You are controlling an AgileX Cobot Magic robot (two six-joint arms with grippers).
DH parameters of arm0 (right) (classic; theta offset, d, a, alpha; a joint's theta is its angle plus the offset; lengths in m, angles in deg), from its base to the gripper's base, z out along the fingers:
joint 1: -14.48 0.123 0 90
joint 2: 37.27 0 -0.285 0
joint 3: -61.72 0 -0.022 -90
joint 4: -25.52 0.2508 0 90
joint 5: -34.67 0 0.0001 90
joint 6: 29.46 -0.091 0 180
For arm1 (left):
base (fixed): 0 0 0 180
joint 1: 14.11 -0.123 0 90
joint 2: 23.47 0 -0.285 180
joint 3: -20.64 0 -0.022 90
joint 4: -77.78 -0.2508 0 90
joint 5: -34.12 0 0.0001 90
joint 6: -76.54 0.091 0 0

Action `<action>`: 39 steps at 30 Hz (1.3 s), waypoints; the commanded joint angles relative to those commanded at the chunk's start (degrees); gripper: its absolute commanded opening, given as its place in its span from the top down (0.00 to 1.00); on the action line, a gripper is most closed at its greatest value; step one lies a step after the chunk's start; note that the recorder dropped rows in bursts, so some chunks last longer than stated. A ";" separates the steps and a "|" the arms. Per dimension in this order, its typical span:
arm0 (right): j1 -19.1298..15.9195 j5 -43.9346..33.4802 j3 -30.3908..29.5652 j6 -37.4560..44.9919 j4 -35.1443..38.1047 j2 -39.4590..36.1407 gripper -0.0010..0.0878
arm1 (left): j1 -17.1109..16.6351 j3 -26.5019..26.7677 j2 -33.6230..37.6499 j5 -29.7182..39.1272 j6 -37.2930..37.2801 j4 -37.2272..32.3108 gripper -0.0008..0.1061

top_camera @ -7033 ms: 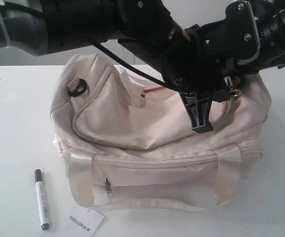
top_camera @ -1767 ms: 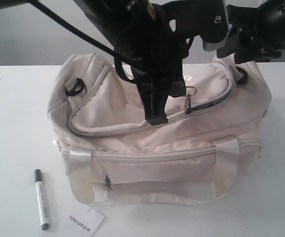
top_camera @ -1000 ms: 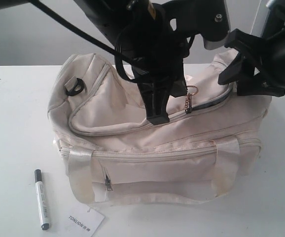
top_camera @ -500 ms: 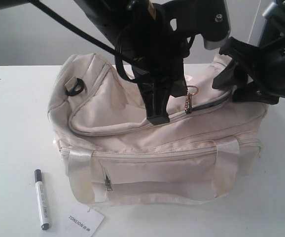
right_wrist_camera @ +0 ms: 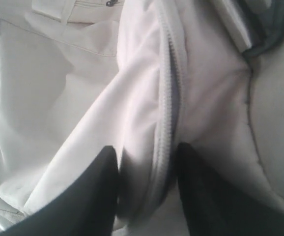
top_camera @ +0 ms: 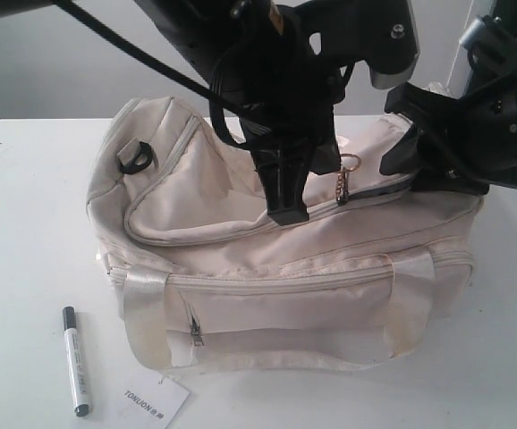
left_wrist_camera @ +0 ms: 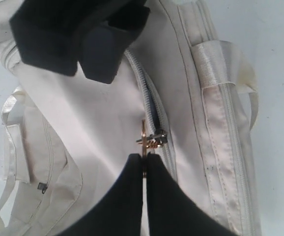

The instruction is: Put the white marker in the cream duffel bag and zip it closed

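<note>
Our left fingers (left_wrist_camera: 132, 196) pinch the zipper pull (left_wrist_camera: 143, 147) of the cream duffel bag (top_camera: 267, 241); our right fingers (right_wrist_camera: 93, 196) straddle a bag fold, and we cannot tell whether they grip.

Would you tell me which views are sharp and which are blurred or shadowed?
Exterior view: evenly lit, the white marker crisp. Left wrist view: the zipper pull sharp, the left gripper's fingers softer. Right wrist view: the cream duffel bag mostly clear, softer near the fingers, shadowed in its fold.
</note>
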 joint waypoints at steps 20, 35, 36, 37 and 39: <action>0.00 0.77 0.21 3.84 0.00 0.00 0.99 | 0.00 0.00 0.00 6.47 -0.10 0.00 0.99; 0.00 2.06 0.21 4.40 -0.09 3.07 0.99 | 0.00 0.00 0.00 14.77 -0.10 -0.43 0.99; -0.10 2.06 0.21 4.40 -0.09 3.08 0.99 | 0.00 0.00 0.00 15.24 -0.10 -0.58 0.99; -0.10 2.06 0.21 4.40 -0.09 3.08 0.99 | 0.00 0.00 0.00 15.61 -0.10 -0.84 0.99; -0.10 2.06 0.21 4.40 -0.09 3.08 0.99 | -0.10 0.00 0.00 16.42 -0.10 -1.24 0.99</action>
